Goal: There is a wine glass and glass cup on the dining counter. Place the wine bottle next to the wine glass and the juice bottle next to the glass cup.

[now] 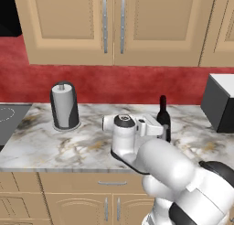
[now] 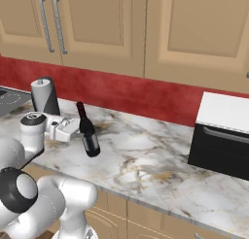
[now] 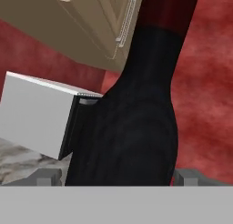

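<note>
Pincer (image 3: pixel 117 176) closed, tips either side of the wine bottle (image 3: pixel 132 127) filling mid-frame; keep hold of the body, below the shoulder; carry it to its place.

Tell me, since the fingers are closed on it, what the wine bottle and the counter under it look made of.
The wine bottle looks like dark glass or glossy plastic: black body, dull red top, faint sheen in the hand view; the render leaves it open. The counter looks like polished marble or stone: white-grey with brown veins, smooth and flat.
</note>
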